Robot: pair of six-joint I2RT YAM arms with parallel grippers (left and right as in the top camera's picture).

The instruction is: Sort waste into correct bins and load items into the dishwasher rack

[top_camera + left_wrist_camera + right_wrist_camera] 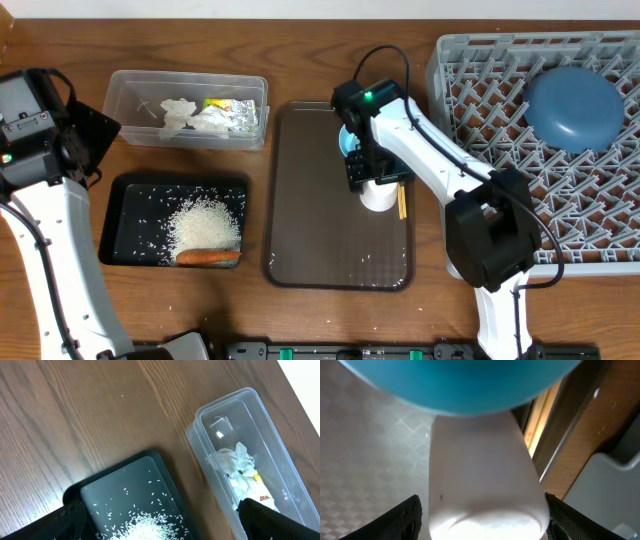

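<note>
On the brown serving tray [330,250] stands a small white cup [378,196] [480,475]. My right gripper [372,175] [482,520] is down over it, open, one finger on each side; a thin gap shows at the left finger. A light blue cup [346,140] [465,385] sits just behind it, and the chopsticks [401,200] [540,425] lie beside it. The black tray [125,215] [150,485] holds rice [205,225] [145,527] and a carrot [208,257]. The clear tub [125,100] [235,425] holds tissue [190,115] [237,462] and a foil wrapper [232,108]. My left gripper [160,530] hangs open and empty to the left of both bins.
The grey dishwasher rack [600,220] fills the right side, with a round blue dish [574,107] upside down in its far part. Stray rice grains dot the brown tray. Bare wood lies left of the bins.
</note>
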